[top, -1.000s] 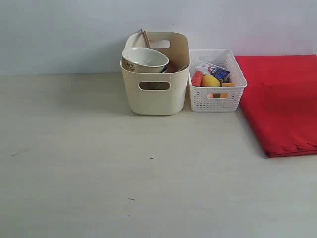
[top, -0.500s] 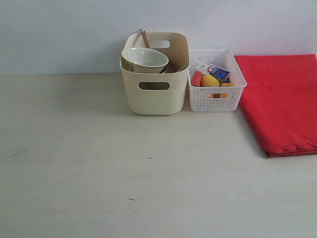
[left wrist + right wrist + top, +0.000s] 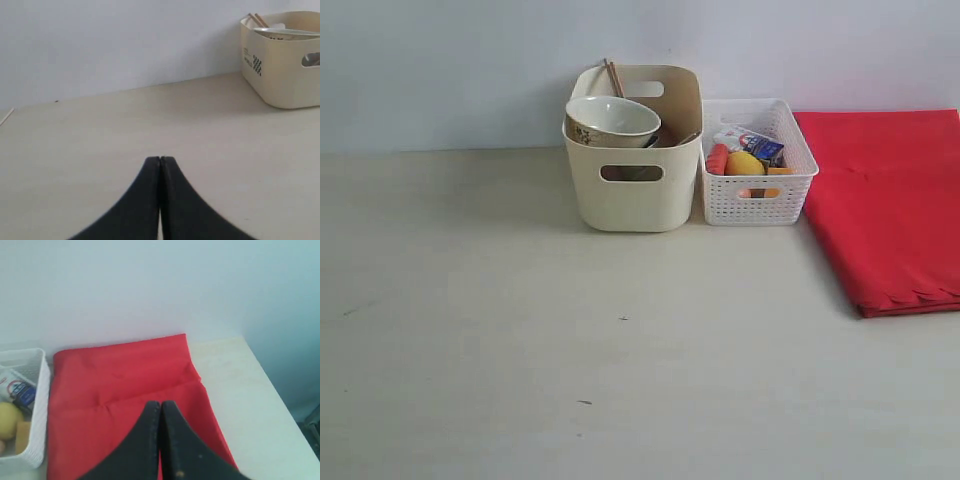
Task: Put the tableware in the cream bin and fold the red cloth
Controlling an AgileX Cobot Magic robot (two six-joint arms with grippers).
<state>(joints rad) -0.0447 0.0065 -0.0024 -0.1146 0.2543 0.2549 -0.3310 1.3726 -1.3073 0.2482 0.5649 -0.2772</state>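
Note:
The cream bin (image 3: 632,185) stands at the back middle of the table. In it rests the white patterned bowl (image 3: 612,118), with chopsticks (image 3: 612,76) sticking up behind. The bin (image 3: 282,70) also shows in the left wrist view. The red cloth (image 3: 890,205) lies folded flat at the right, its scalloped edge at the front. My left gripper (image 3: 160,160) is shut and empty above bare table. My right gripper (image 3: 160,404) is shut and empty above the red cloth (image 3: 120,385). Neither gripper shows in the exterior view.
A white perforated basket (image 3: 758,200) stands between bin and cloth, holding a lemon (image 3: 744,163), a blue-white carton (image 3: 765,150) and other food. The basket (image 3: 35,405) appears in the right wrist view. A pale wall runs behind; the table's right edge lies past the cloth.
The exterior view looks the same in all three frames; bin, basket and cloth have not moved.

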